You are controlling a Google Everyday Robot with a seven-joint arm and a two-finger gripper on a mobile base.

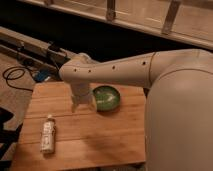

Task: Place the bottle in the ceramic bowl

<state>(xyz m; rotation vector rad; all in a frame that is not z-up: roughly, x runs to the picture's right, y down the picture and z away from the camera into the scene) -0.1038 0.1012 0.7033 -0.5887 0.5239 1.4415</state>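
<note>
The bottle [48,134] lies on its side near the front left of the wooden table [105,142], cap pointing away from me. The green ceramic bowl [108,97] sits at the back middle of the table, with nothing in it that I can see. My gripper [83,104] hangs from the white arm just left of the bowl, pointing down above the tabletop. Its fingers stand apart and hold nothing. The bottle is well to the front left of the gripper.
The arm's large white body [175,110] fills the right side and hides the table's right edge. Black cables [15,77] lie on the floor to the left. A dark rail [30,47] runs behind the table.
</note>
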